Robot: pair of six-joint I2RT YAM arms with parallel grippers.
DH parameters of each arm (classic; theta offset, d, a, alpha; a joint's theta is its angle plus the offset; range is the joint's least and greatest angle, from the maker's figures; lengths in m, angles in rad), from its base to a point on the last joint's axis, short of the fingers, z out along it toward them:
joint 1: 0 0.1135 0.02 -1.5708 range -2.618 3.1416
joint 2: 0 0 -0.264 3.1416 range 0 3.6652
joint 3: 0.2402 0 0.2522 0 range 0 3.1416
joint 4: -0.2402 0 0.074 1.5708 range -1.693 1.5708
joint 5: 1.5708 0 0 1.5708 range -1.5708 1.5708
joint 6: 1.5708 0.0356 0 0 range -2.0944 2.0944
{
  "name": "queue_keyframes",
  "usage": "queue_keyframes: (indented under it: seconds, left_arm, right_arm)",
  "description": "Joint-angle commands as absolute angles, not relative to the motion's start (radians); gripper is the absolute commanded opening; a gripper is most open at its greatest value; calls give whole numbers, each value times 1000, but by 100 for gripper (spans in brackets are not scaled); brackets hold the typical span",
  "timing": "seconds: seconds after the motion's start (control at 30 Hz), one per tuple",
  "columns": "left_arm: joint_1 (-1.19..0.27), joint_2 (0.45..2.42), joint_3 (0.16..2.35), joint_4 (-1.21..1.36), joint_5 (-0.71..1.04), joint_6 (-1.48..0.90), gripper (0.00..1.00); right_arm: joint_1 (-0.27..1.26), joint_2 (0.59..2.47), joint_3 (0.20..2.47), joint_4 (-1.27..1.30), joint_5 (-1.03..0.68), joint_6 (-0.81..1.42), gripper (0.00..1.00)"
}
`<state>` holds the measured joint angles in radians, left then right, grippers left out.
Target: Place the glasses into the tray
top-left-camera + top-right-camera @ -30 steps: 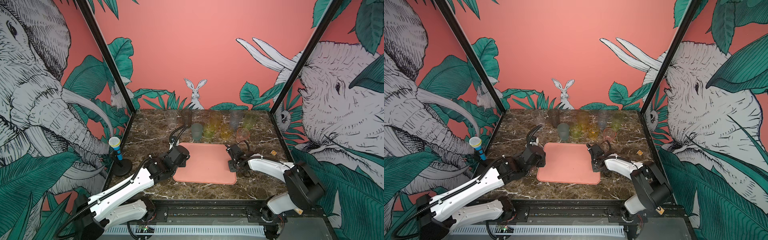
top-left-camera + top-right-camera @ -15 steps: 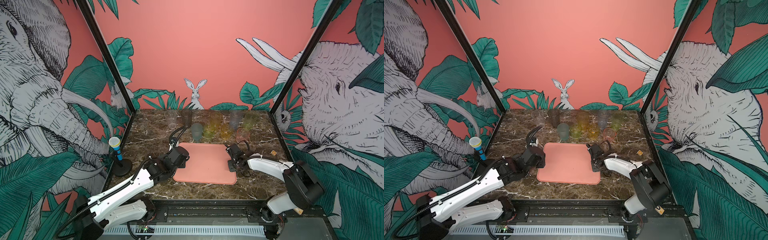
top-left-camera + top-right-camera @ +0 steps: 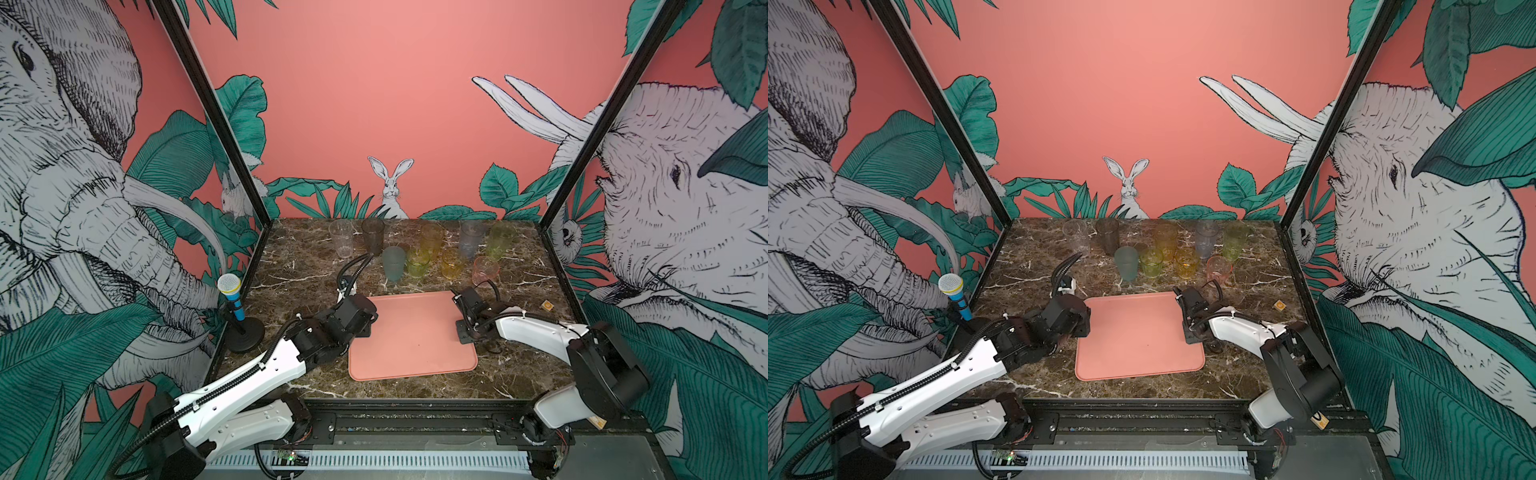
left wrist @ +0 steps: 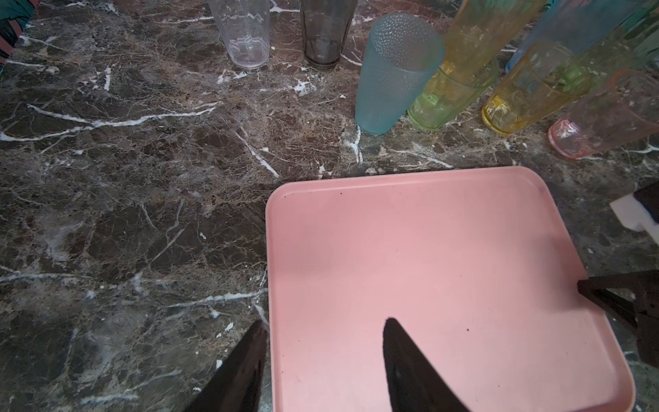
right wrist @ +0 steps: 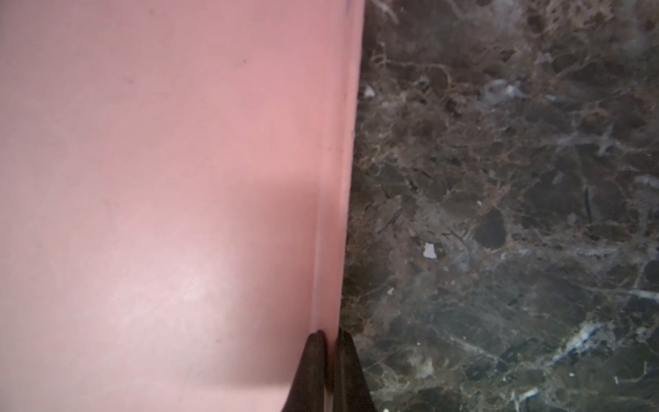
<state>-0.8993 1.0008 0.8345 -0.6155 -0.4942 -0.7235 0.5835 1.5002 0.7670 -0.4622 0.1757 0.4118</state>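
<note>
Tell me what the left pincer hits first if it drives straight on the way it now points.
Probably nothing soon: the left pincer, open well above the tray rim, points along the tray's edge toward its far corner. Past that lies bare marble, then likely the frosted teal tumbler, though depth is uncertain.

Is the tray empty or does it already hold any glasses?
Empty. The tray shows only bare pink surface in both top views; all the glasses stand on the marble behind it.

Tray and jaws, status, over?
Right gripper shut on tray rim. Left gripper open, well above opposite rim. Tray bare; glasses all on table behind it. Nothing in the way.
</note>
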Motion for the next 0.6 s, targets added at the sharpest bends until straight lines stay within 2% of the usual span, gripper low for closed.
queue_keyframes:
  seconds: [0.0, 0.3, 0.57]
  left_arm:
    - [-894, 986, 825, -612, -503, -744, 54]
    - [-893, 993, 835, -615, -514, -739, 54]
    - [-893, 990, 832, -618, -521, -736, 54]
  right_arm:
    - [578, 1483, 771, -505, 201, 389, 7]
    - [580, 1460, 749, -493, 225, 556, 5]
    - [580, 1463, 749, -494, 197, 581, 5]
